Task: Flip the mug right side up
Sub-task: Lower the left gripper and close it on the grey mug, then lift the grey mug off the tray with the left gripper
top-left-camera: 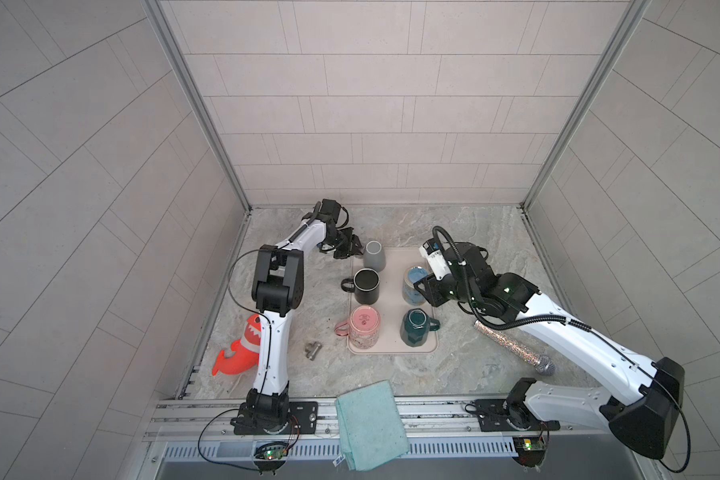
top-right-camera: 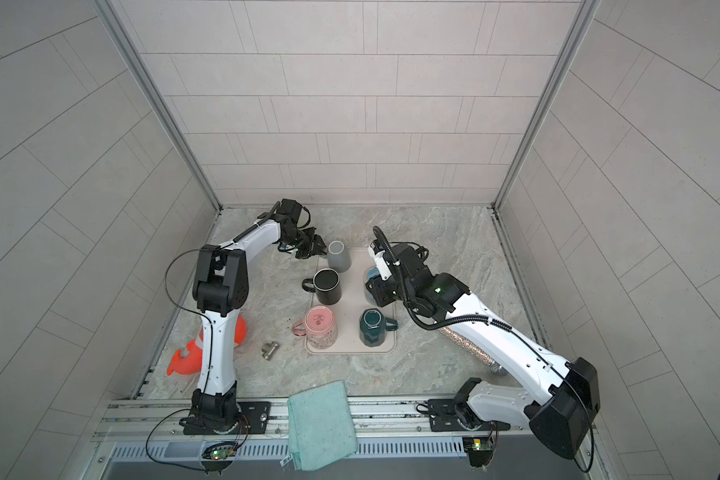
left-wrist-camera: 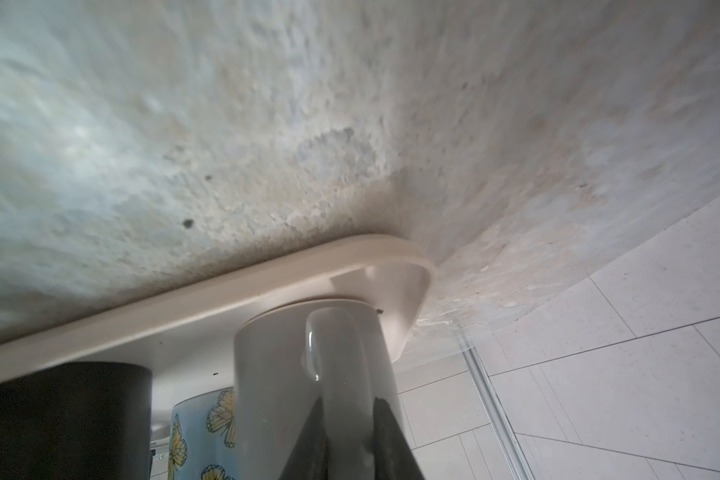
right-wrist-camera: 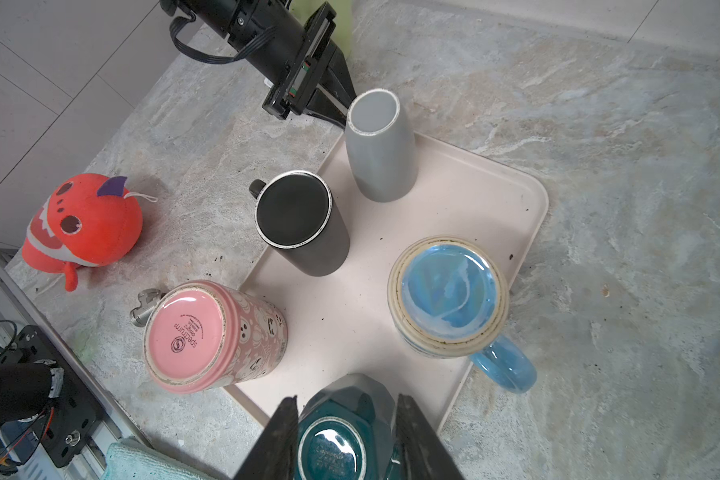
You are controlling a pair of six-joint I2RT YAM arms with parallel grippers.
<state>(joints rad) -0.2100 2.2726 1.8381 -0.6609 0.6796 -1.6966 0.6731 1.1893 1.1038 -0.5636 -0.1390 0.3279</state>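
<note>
Nearest item: a teal cloth (top-left-camera: 371,424) draped over the front rail (top-left-camera: 433,411), seen in both top views.

Beyond it, a beige tray (top-left-camera: 391,350) lies on the marbled table (top-left-camera: 474,232) and carries five mugs, all base up.
- Grey mug (top-left-camera: 374,256): far left corner of the tray, inverted, rim down on the tray floor. In the left wrist view its handle (left-wrist-camera: 321,345) faces the left arm.
- Black mug (top-left-camera: 366,285): just in front of the grey mug, handle over the tray's left edge.
- Pink mug (top-left-camera: 363,328): near left corner.
- Blue mug (top-left-camera: 412,278): right side, partly covered by the right arm in both top views.
- Teal mug (top-left-camera: 415,328): near right corner.

Left gripper (top-left-camera: 355,247): at the grey mug's left side. In the left wrist view its fingers (left-wrist-camera: 308,449) sit on either side of the handle, closed onto it.

Right gripper (right-wrist-camera: 346,399): above the tray with its jaws apart. The teal mug's base shows between them below, and nothing is held.

Off the tray:
- an orange plush fish (top-left-camera: 242,349) and a small metal fitting (top-left-camera: 313,350) to the left;
- a glittery microphone (top-left-camera: 512,345) to the right, partly under the right arm.
</note>
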